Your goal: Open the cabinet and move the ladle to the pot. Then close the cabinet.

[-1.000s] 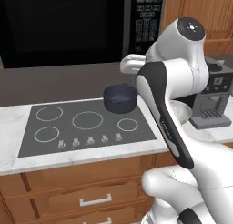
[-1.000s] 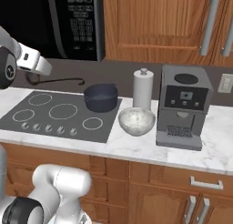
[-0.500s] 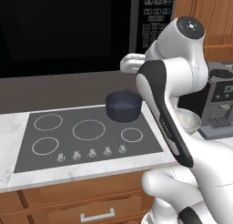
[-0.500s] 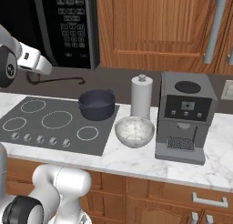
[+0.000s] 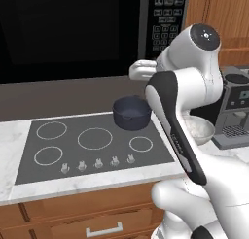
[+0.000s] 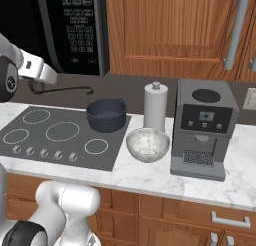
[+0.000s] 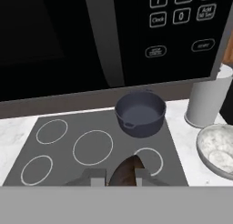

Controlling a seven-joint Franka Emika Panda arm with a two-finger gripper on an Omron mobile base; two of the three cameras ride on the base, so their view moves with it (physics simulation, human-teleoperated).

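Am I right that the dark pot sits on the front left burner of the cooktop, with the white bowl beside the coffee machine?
Not quite. The pot sits on the back right burner, as the right base view shows. The white bowl is beside the coffee machine, as you said.

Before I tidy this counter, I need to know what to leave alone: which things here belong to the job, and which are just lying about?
Job:
- cabinet, doors shut
- pot on the cooktop
- ladle, held in the shut fingers

Lying about:
- microwave
- paper towel roll
- bowl
- coffee machine
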